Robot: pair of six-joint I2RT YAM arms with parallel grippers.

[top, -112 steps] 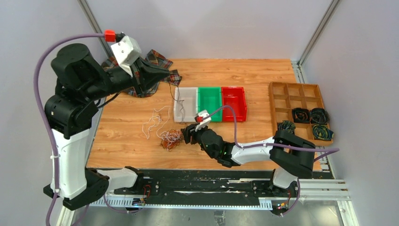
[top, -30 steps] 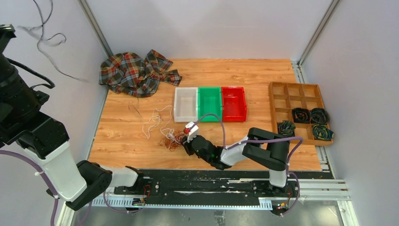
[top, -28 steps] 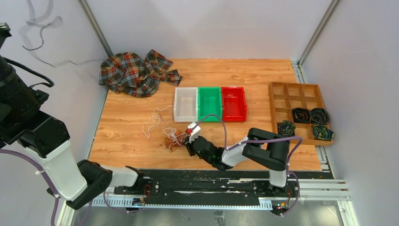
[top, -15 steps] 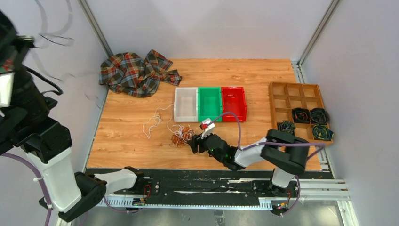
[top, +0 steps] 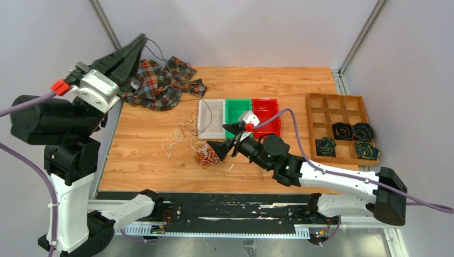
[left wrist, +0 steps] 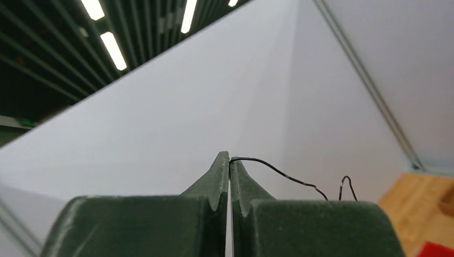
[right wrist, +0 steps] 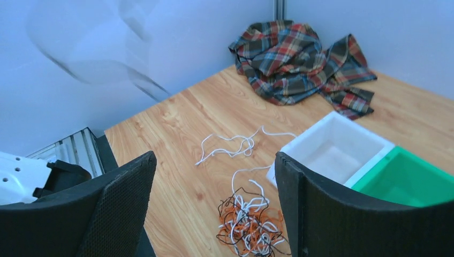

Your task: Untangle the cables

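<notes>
From above, the left gripper [top: 140,39] is lifted high over the far-left corner. Its jaws are pressed together on a thin black cable [top: 193,99] that trails down past the plaid cloth [top: 160,80] toward the white bin [top: 201,119]. The right gripper [top: 225,138] is held well above the table with its jaws spread. Just to its left lies the tangle of cables [top: 206,157], a small knot of orange, black and white strands. Farther left there's a loose white cable [top: 172,140].

At the left wrist, the left gripper [left wrist: 229,160] has both fingers shut tight. The black cable [left wrist: 275,171] is nipped right at the tips and arcs off to the right, hair-thin and kinked.

At the right wrist, the right gripper [right wrist: 213,160] is held wide apart. The tangle of cables [right wrist: 250,222] lies on the wood between the fingers, nearer the right one and touching neither. The white cable [right wrist: 235,143] squiggles just ahead of it. The white bin [right wrist: 369,134] and a green bin [right wrist: 407,179] are ahead to the right, and the plaid cloth [right wrist: 300,59] is far ahead.
</notes>
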